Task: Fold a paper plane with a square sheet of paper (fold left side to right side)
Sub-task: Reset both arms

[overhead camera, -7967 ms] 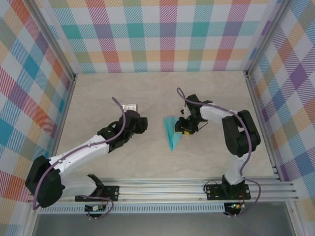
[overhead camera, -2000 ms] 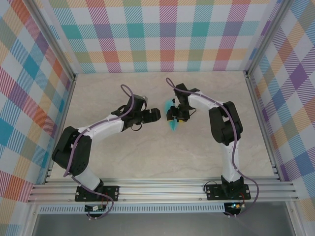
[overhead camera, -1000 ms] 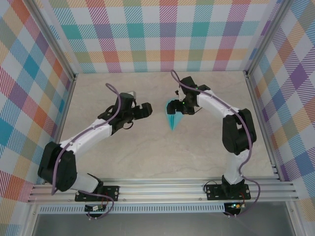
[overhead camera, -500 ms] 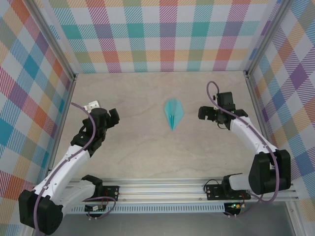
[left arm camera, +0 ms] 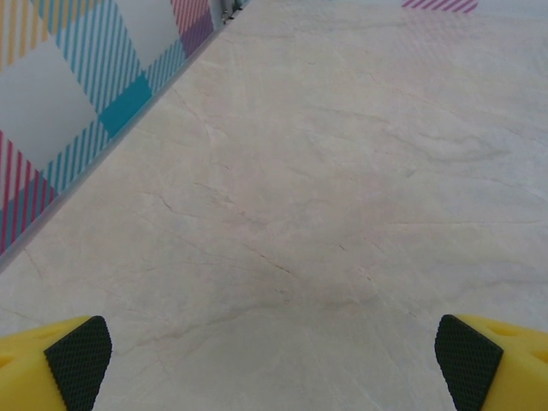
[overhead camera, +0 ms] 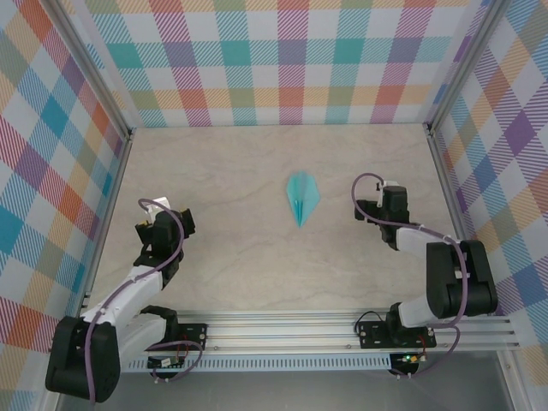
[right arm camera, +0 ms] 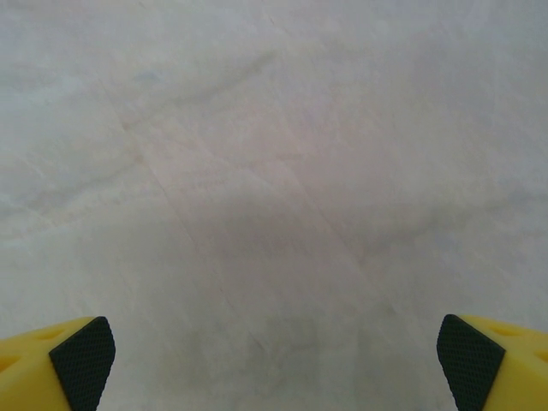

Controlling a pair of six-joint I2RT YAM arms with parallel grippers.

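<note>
The turquoise paper plane [overhead camera: 300, 198] lies flat near the middle of the table, its sharp tip toward the near edge, and nothing touches it. My left gripper [overhead camera: 168, 218] is drawn back to the left side, well away from the plane. On the right side my right gripper [overhead camera: 387, 193] is drawn back too, about a hand's width from the plane. Both are open and empty: in the left wrist view my left gripper [left arm camera: 274, 364] has yellow fingertips [left arm camera: 79, 361] far apart over bare table, and my right gripper [right arm camera: 274, 364] has its fingertips [right arm camera: 83, 361] spread the same way.
Plaid walls [overhead camera: 291, 60] close in the beige tabletop [overhead camera: 257, 257] at the back and both sides, with the left wall [left arm camera: 77, 111] close by in the left wrist view. An aluminium rail [overhead camera: 282, 330] with both arm bases runs along the near edge.
Both grippers pulled away from the plane to the sides. The plane now lies flat and still at the centre.
</note>
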